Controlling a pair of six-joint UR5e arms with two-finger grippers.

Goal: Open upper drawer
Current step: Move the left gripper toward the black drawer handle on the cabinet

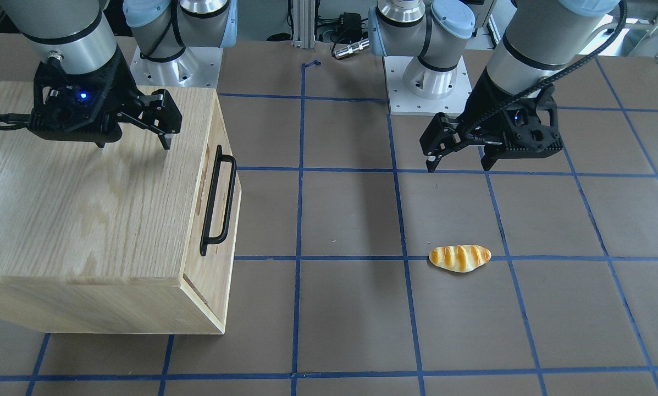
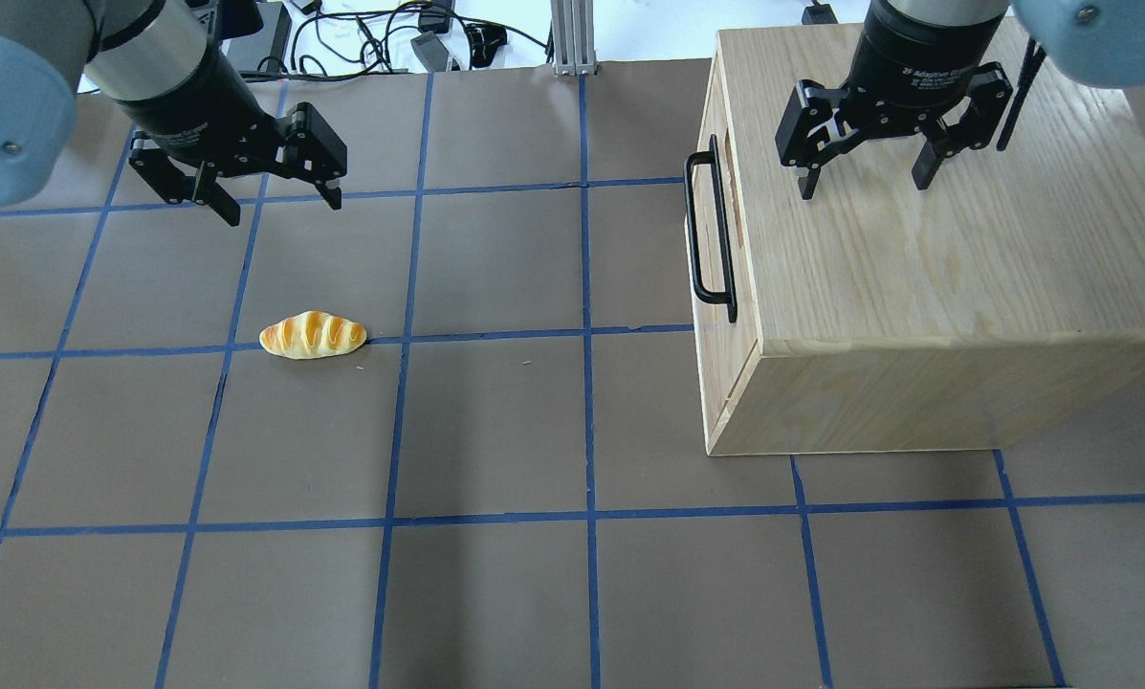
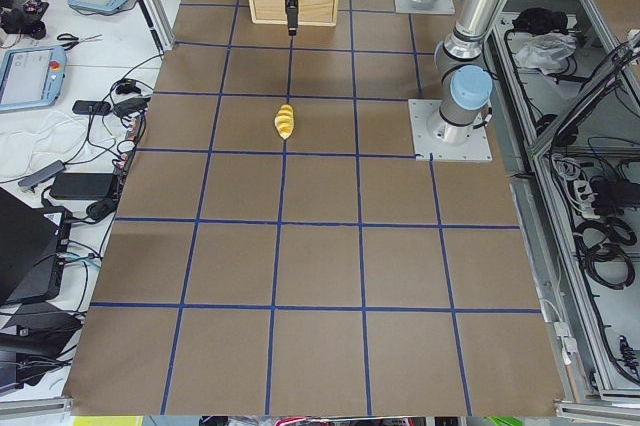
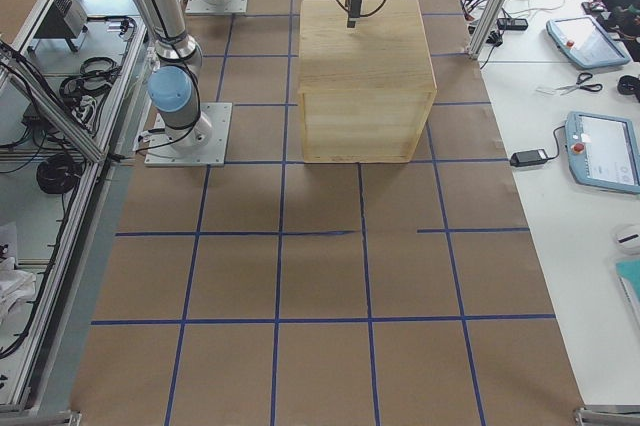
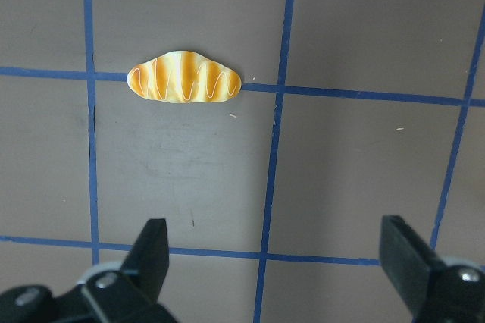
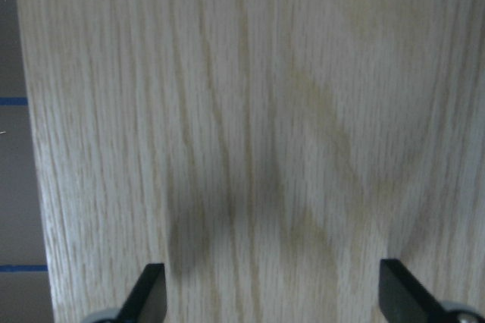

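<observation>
Brown paper table [image 2: 495,431], gridded in blue tape, is carrying everything. Right claw [image 2: 864,184] is hovering over the oak cabinet's [image 2: 916,287] top, fingers spread wide, gripping nothing. The drawer [image 1: 221,198] is sitting shut in the cabinet face below that claw, on its side toward the left claw [image 2: 283,208]; nothing is touching its black handle [image 2: 693,230]. Left claw is hanging over bare table, released too, with a bread roll [image 2: 312,336] lying ahead of it on a tape line. Cables [image 2: 390,38] are trailing past the table edge, on the side of the claw away from the roll.
</observation>
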